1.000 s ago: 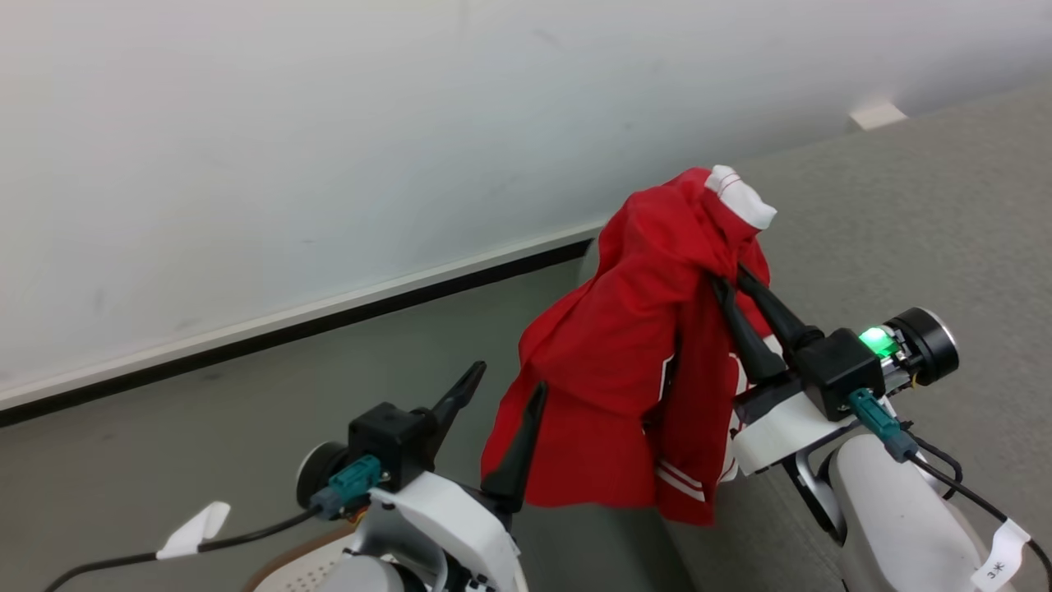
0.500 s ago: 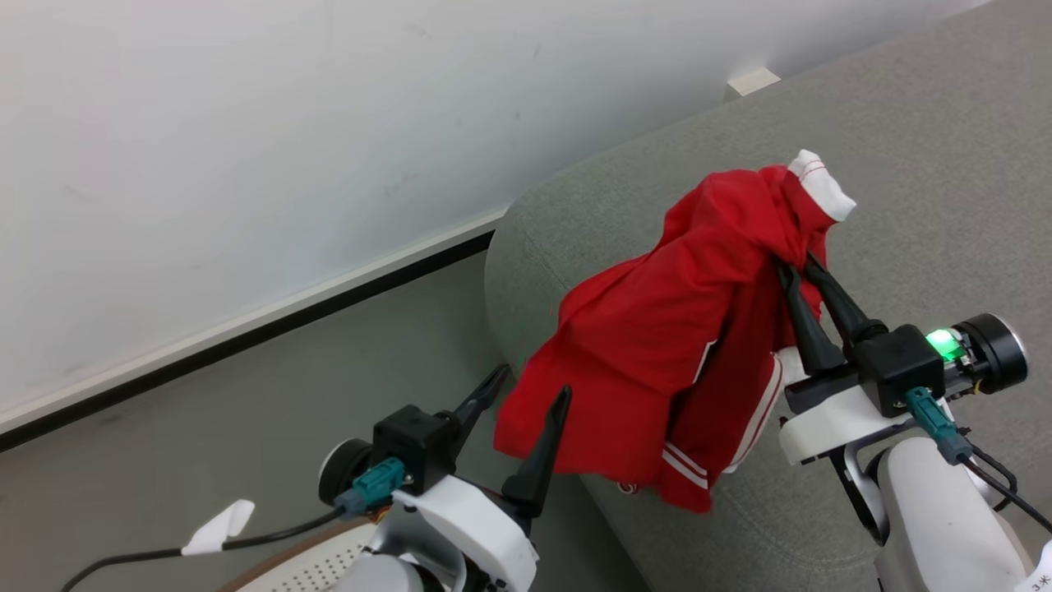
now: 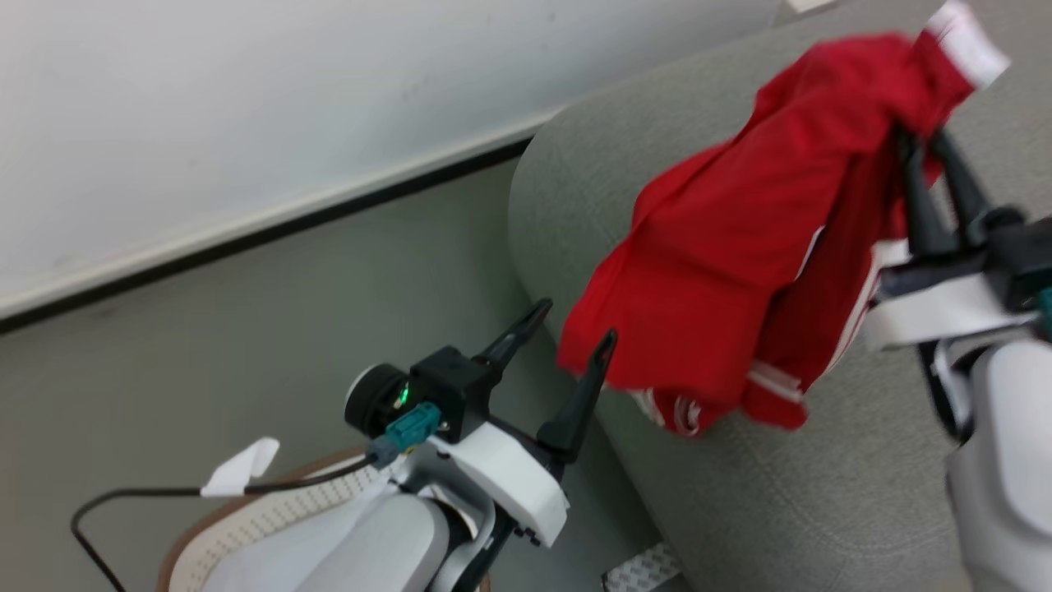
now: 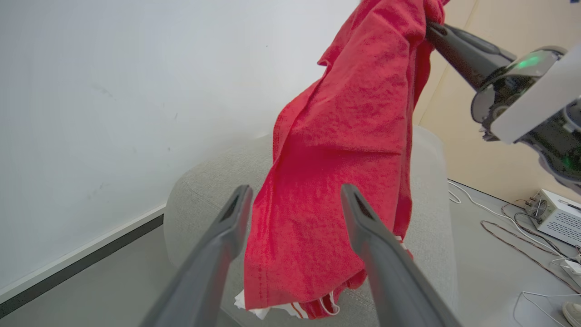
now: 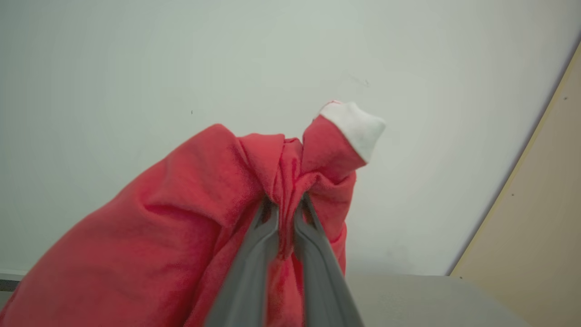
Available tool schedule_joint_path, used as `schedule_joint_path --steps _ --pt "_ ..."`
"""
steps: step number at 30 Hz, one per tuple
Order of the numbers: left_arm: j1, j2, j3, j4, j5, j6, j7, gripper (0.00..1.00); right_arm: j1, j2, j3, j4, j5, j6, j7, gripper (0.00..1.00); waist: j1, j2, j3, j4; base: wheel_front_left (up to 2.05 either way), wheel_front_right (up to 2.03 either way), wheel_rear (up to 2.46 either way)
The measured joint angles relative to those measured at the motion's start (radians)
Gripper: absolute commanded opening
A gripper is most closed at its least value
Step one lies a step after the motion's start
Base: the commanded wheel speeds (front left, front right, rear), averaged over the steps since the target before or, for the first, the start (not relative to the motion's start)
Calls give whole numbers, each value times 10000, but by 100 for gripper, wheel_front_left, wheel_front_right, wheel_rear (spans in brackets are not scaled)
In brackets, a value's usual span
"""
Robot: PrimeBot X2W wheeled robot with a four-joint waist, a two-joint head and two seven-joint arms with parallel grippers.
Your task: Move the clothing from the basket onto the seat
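Jersey (image 3: 740, 247) pinched at bunched top in R gripper (image 3: 919, 140), hanging long-axis down over seat (image 3: 822, 493) edge (hem contact unclear). L gripper (image 3: 578, 321) spread, empty, just beside hem.

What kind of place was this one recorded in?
Probably a lab or test room staged like a living space: a grey sofa seat against a bare white wall, with loose cables and a small electronics box on the floor.
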Motion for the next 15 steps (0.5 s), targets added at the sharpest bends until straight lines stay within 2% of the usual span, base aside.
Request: schedule_joint_path --steps 7,15 --pt "-1261 -107 -268 -54 391 -337 167 100 -2068 -901 -888 44 -228 0 184 0 1 0 1397 548 0 0 0" --pt "-2503 -456 -573 -42 617 -633 169 100 -4581 -3016 -1787 846 -642 0 711 0 2 0 3144 1261 0 0 0"
